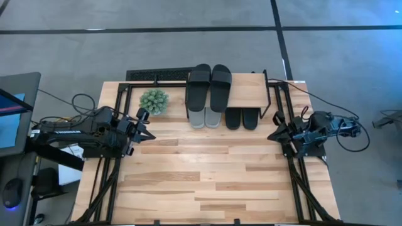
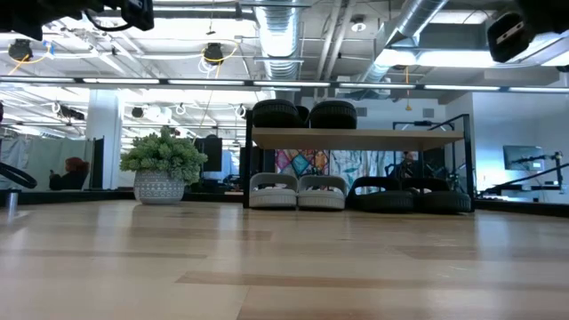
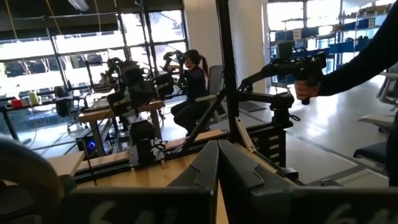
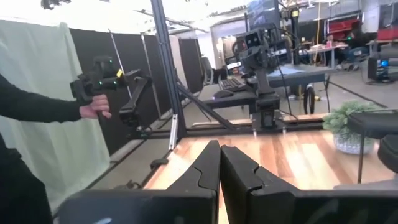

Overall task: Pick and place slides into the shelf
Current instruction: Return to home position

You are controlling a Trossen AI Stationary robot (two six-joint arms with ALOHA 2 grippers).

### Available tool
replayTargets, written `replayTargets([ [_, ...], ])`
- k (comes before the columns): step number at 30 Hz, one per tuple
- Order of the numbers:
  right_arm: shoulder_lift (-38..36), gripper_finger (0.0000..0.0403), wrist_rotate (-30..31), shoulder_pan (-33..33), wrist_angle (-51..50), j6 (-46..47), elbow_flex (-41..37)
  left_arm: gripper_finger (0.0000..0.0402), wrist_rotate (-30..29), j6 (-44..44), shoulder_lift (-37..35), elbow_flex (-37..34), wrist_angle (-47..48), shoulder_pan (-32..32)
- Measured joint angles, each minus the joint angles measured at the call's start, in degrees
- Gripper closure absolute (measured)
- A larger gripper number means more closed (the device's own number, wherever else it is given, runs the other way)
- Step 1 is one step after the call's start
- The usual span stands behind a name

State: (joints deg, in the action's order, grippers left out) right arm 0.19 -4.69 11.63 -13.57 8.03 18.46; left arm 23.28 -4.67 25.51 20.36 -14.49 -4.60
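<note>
The place was a robotics lab in a large open industrial hall. In the low view, bare ventilation ducts (image 2: 283,40) and pipes ran under the ceiling across the top of the frame. The high view showed a grey concrete floor (image 1: 157,16) around the wooden table (image 1: 207,182). In the wrist views, other robot stations (image 3: 134,106) stood on benches, a person (image 3: 194,78) sat among them, storage racks (image 3: 348,37) stood behind, and a hand (image 4: 94,107) held a control device (image 4: 102,78).

grey slides (image 1: 205,118) half hidden, under shelf (image 1: 251,91)
</note>
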Motion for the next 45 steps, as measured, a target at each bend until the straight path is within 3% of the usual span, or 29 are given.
replayTargets([
  [6, 0.02, 0.0403, 0.46, -0.23, -3.86, 0.76, -0.02, 0.0401, 1.0, -3.05, -0.46, 0.0, 2.4, 0.0],
  [14, 0.0, 0.0403, 6.01, -0.67, -4.2, 0.07, -0.02, 0.0401, 1.23, -3.09, -2.16, 0.0, 5.34, 0.0],
  [22, 0.0, 0.0403, 4.97, -3.03, -5.63, 1.02, -0.05, 0.0401, 1.68, -3.45, -7.03, 0.0, 8.45, 0.0],
  [37, 0.03, 0.0403, 5.84, -5.26, 16.91, -3.49, -11.53, 0.0401, 1.72, -3.47, -10.2, 0.0, 9.08, 0.0],
  [45, 0.02, 0.0403, -0.65, -10.19, 18.76, -1.91, -13.21, 0.0401, 1.7, -3.11, -10.2, 0.0, 9.03, 0.0],
])
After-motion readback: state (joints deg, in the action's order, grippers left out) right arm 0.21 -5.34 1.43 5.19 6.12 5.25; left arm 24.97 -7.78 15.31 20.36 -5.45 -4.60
